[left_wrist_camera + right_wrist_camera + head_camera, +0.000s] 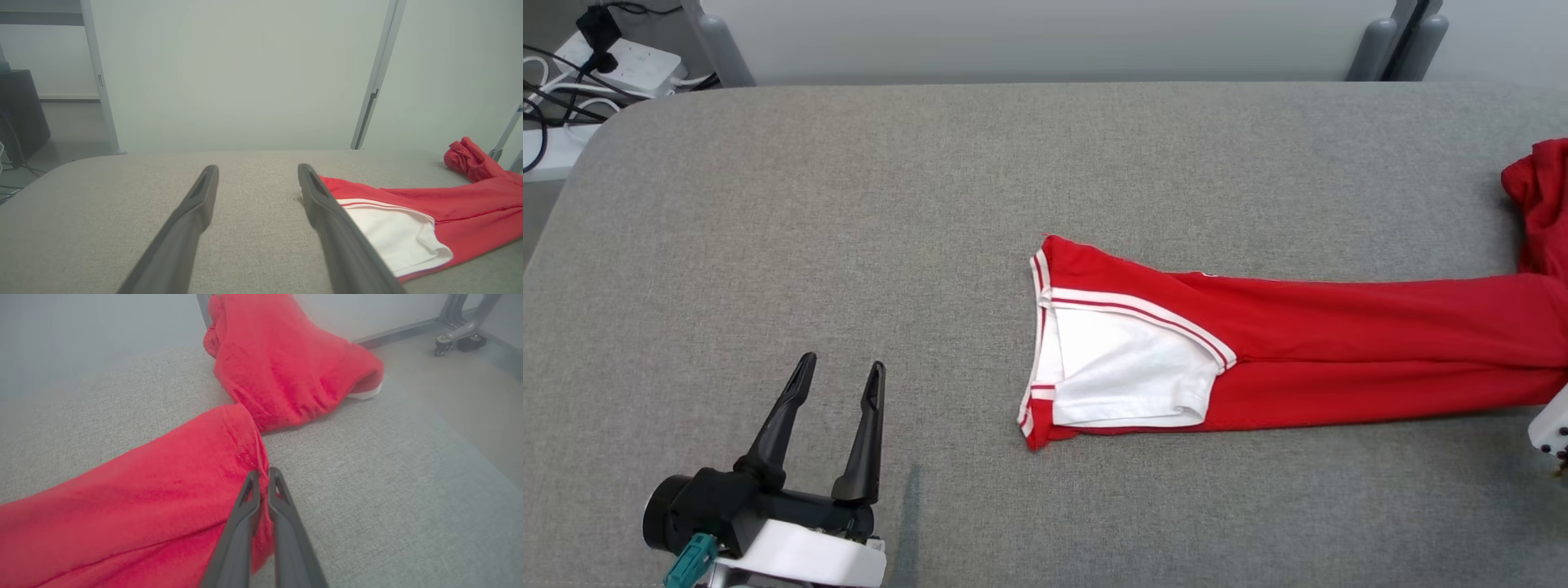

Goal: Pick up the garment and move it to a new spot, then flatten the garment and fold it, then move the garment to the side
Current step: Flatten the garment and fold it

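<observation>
Surroundings: grey fabric-covered table (849, 163) as work surface; white power strip (633, 61) with dark cables (547, 98) beyond the far left corner; grey frame legs (1392, 37) behind the far edge; caster (443, 349) on the floor past the right end.

Task item: red garment (1339, 343), laid flat across the right half of the table, long axis left to right. Open end with white-striped trim toward the table centre, white inner panel (1127, 367) turned outward there. Right-hand portion bunched into a heap near the table's right edge.

Left gripper (841, 362): spread wide, holding nothing, raised over bare table. Well left of the striped end, apart from it.

Right gripper (264, 472): pressed together on a fold of red fabric at the right end of the garment's flat part, just short of the bunched heap. Pale casing (1552, 425) at the right border of the head view, touching the garment's near edge. Probably that arm's wrist, but too cropped to confirm.
</observation>
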Tool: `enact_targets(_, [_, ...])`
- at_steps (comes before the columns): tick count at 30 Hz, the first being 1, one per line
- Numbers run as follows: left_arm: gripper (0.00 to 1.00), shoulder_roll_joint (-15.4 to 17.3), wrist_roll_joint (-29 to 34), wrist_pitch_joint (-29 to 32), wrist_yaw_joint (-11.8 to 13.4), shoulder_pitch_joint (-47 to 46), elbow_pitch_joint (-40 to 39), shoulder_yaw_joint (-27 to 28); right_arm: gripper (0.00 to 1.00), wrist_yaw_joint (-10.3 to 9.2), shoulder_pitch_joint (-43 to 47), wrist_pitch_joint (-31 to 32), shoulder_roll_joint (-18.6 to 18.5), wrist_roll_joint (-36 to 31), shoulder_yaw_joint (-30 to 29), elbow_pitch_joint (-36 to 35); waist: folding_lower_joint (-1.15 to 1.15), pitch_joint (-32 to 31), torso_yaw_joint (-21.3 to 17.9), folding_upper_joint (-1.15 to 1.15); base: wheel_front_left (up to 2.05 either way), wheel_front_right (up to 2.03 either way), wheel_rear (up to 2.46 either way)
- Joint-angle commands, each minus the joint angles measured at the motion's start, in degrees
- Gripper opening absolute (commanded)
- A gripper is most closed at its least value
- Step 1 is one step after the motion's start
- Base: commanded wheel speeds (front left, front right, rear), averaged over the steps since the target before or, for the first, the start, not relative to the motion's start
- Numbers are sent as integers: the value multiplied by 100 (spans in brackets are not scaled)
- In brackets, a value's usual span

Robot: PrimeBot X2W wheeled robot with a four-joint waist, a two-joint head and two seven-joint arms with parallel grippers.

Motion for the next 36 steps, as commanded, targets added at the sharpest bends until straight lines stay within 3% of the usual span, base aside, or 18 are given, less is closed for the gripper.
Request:
enact_targets(1, [100, 60, 3, -51, -40, -62, -143, 193, 0, -1, 61, -95, -112, -78, 122, -123, 0, -60, -24, 0, 0, 0, 0])
enact_targets(11, [100, 11, 43, -51, -40, 48, -62, 155, 0, -1, 293, -211, 106, 191, 566, -720, 0, -311, -42, 0, 0, 0, 0])
enact_targets(24, [100, -20, 38, -51, -41, 100, -85, 201, 0, -1, 811, 80, 743, 488, 1499, -2866, 0, -421, 74, 0, 0, 0, 0])
enact_targets(36, [100, -26, -37, -51, -30, 83, -26, 147, 0, -1, 1401, 736, 1329, 388, 1637, -4502, 0, -501, 463, 0, 0, 0, 0])
